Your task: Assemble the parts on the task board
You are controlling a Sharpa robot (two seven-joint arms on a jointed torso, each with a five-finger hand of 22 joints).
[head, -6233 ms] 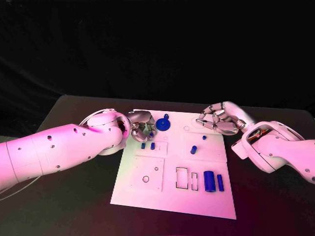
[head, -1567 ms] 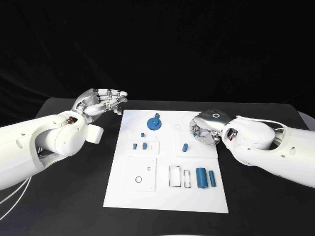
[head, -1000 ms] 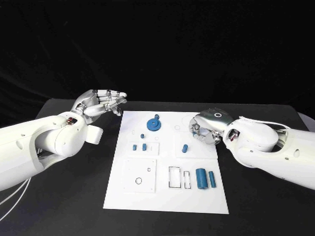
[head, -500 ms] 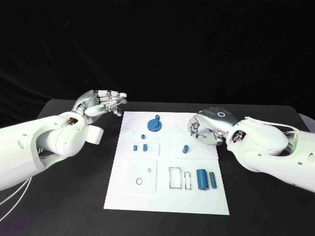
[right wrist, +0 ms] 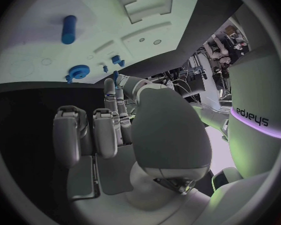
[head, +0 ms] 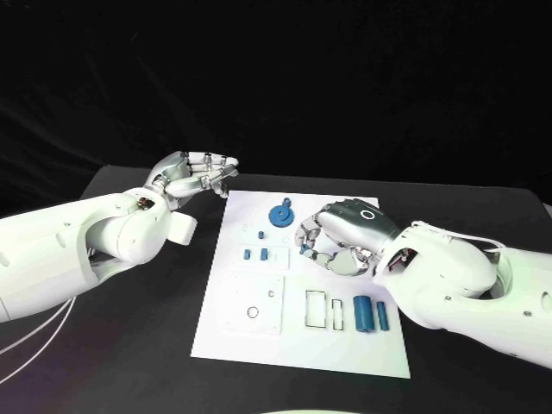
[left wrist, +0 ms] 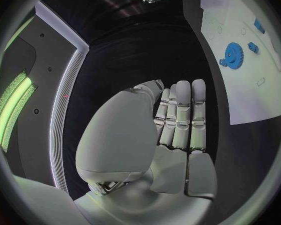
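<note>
The white task board (head: 295,341) lies in the middle of the black table. On it are a blue gear (head: 282,215), two small pegs (head: 256,254), and two blue cylinders (head: 373,314) at its near right. My right hand (head: 338,238) hovers over the board's right middle with fingers bent downward and a small blue peg pinched in them. It hides another short blue peg in the head view, but that peg (right wrist: 68,29) lies free on the board in the right wrist view. My left hand (head: 197,176) is raised beyond the board's far left corner, holding nothing.
Rectangular slots (head: 324,310) and a square plate with a ring (head: 254,304) occupy the board's near half. Bare black table (head: 115,345) lies on both sides. In the left wrist view the gear (left wrist: 233,51) and board (left wrist: 240,85) lie off to one side of my left hand (left wrist: 178,120).
My right hand has moved inward over the board and now covers the short blue peg. My left hand has lifted away from the board's left side.
</note>
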